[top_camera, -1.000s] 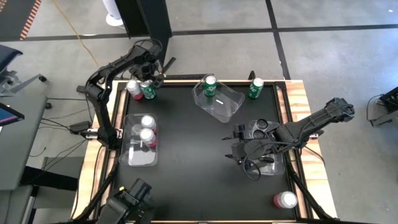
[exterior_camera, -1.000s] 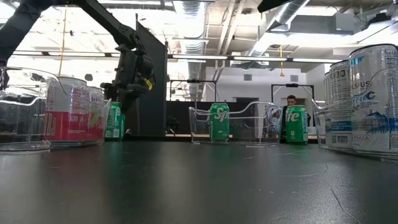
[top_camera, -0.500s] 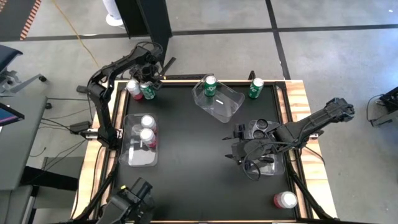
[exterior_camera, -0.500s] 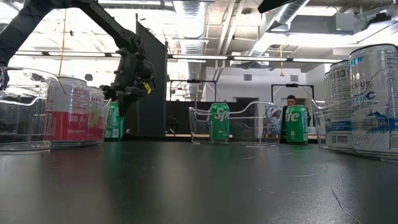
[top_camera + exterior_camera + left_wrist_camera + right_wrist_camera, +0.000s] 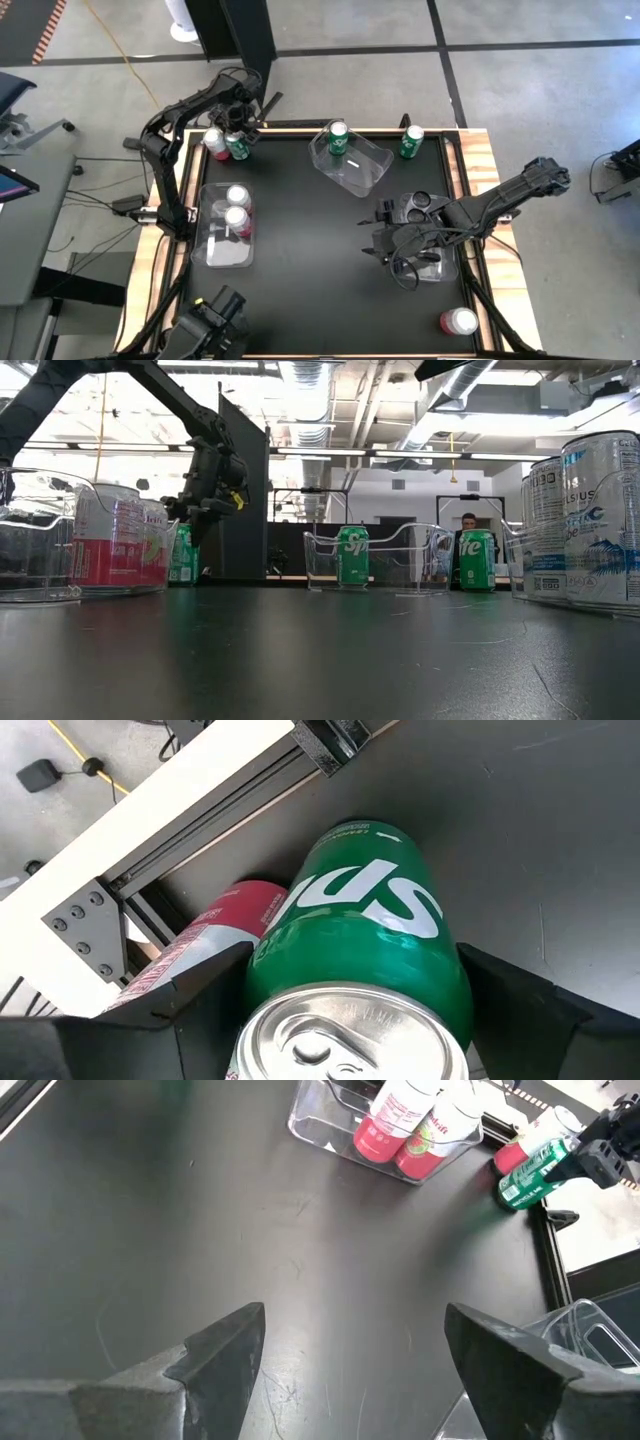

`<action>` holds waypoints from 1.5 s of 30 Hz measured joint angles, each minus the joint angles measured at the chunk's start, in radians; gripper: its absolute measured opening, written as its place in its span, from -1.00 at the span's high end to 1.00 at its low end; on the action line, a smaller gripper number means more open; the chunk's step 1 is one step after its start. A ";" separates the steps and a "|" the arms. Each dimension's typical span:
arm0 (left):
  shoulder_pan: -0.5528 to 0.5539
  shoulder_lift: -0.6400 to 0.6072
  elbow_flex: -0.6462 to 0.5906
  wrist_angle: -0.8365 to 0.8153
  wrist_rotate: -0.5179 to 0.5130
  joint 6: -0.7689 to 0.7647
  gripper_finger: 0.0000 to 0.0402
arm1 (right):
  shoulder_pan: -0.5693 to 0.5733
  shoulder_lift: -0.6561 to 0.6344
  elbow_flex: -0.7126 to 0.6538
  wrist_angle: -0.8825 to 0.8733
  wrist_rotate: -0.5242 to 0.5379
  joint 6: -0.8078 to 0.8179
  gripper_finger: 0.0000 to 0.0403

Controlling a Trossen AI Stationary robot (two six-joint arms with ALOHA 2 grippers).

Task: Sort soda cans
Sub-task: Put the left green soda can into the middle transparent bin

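Over the last second my left gripper (image 5: pixel 350 1020) has dropped a little and settled; since half a second ago nothing has shifted. Its jaws stand wide on either side of the green can (image 5: pixel 365 945), not yet closed on it. A red can (image 5: pixel 215 935) stands touching that can, just outside one jaw. In my judgement the approach is finished and closing comes next. My right gripper (image 5: pixel 345 1350) waits, jaws wide, holding nothing.

Green can (image 5: pixel 372 946) with white lettering and a silver top; beside it a red-pink can (image 5: pixel 212 942) with white print. Black table (image 5: pixel 320 250). Clear bin (image 5: pixel 212 235) holds red-pink cans (image 5: pixel 236 208); far-right cans (image 5: pixel 595 520) look silver-blue, perhaps.
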 joint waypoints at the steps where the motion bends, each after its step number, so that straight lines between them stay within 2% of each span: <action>1: 0.000 0.000 0.000 0.000 0.000 0.000 -0.53 | 0.000 0.000 0.000 0.000 0.000 0.000 -0.63; 17: -0.012 -0.005 0.001 -0.007 -0.016 0.098 -0.53 | -0.001 0.000 0.000 -0.012 0.002 0.005 -0.63; 21: -0.034 -0.014 0.037 -0.026 -0.028 0.106 -0.52 | -0.001 0.000 0.000 -0.012 0.002 0.004 -0.63; 31: -0.147 -0.019 0.218 -0.094 -0.043 0.113 -0.52 | -0.001 0.000 0.000 -0.025 0.004 0.003 -0.63; 40: -0.334 -0.020 0.440 -0.092 0.014 0.155 -0.52 | 0.006 0.000 0.000 -0.047 0.030 0.006 -0.63; 45: -0.440 -0.022 0.514 -0.071 0.032 0.165 -0.52 | 0.030 0.000 0.007 -0.066 0.036 0.010 -0.63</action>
